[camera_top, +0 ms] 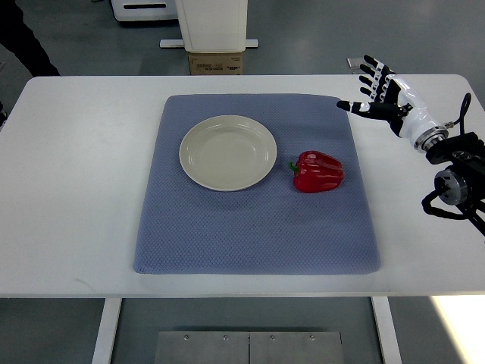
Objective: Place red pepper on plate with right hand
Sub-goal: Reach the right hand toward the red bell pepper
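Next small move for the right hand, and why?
Probably bring the right robot hand down and toward the red pepper. Its fingers are spread and hold nothing, up by the mat's far right corner, while the pepper lies untouched beside the empty plate.

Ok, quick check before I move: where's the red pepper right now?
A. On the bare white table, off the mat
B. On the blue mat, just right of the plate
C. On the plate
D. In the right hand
B: the red pepper lies on the blue mat just right of the empty plate, while the right hand hovers open near the mat's far right corner, holding nothing.
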Tool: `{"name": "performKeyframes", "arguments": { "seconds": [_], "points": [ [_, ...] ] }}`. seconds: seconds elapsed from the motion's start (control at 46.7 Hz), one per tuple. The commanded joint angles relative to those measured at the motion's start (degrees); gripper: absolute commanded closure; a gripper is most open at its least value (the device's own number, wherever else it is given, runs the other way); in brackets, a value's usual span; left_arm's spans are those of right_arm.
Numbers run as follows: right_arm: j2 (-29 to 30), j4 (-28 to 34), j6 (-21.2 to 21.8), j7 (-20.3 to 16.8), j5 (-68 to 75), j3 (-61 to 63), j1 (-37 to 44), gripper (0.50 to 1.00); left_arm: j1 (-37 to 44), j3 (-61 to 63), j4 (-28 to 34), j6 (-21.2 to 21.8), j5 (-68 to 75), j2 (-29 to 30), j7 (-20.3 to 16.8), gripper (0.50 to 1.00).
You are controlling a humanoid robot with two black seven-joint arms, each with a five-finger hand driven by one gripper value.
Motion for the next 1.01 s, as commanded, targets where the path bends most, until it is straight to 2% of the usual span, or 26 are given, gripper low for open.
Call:
{"name": "performKeyframes", "arguments": {
  "seconds": [0.0,0.535,0.749,0.984],
  "points": [
    [-1.33,1.75,0.10,1.33,-1.38,-2.40,0.91,0.500,-0.01,0.00,0.00,-0.01,0.00,0.00,-0.01,0.500],
    [-4.49,5.01,0.80,8.89,-15.35,-19.80,8.29,0.500,-0.01,0.00,0.00,-0.01,-0.09,0.00,-0.01,0.500],
    [-4.23,5.01,0.62,9.16,-19.49,-28.15,11.72,0.500,-0.01,0.00,0.00,-0.01,0.00,0.00,-0.01,0.500],
    [-3.70,4.74,0.18,9.07,-21.07,-31.67,12.78,0.500,-0.01,0.00,0.00,-0.01,0.00,0.00,-0.01,0.500]
  ]
}}
